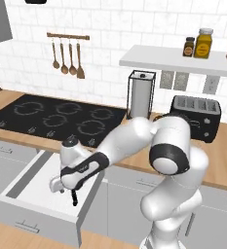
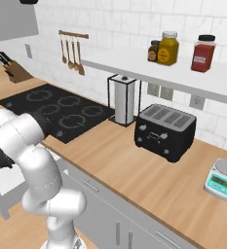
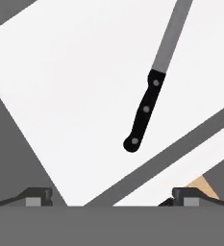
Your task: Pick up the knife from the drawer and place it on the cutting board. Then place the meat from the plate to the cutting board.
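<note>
From the hand view I see the knife (image 3: pixel 147 103) lying flat on the white floor of the open drawer (image 3: pixel 75 86), its black riveted handle pointing toward about seven o'clock and the grey blade running off the top edge toward one o'clock, so its tip is cut off. My claw (image 3: pixel 112 197) stands wide open and empty, its two fingertips (image 3: pixel 34 196) low in the picture, with the handle end just above the gap between them. I judge the knife light and rigid, but thin and lying flush, so there is little to get under; the smooth blade would likely slip, and the handle, thicker and duller, looks the better place to pinch, across its width near the middle rivet. In the left base view my arm bends down over the drawer (image 1: pixel 22 182) at about eight o'clock and covers part of the knife there. How close the fingertips are to the drawer floor I cannot tell.
</note>
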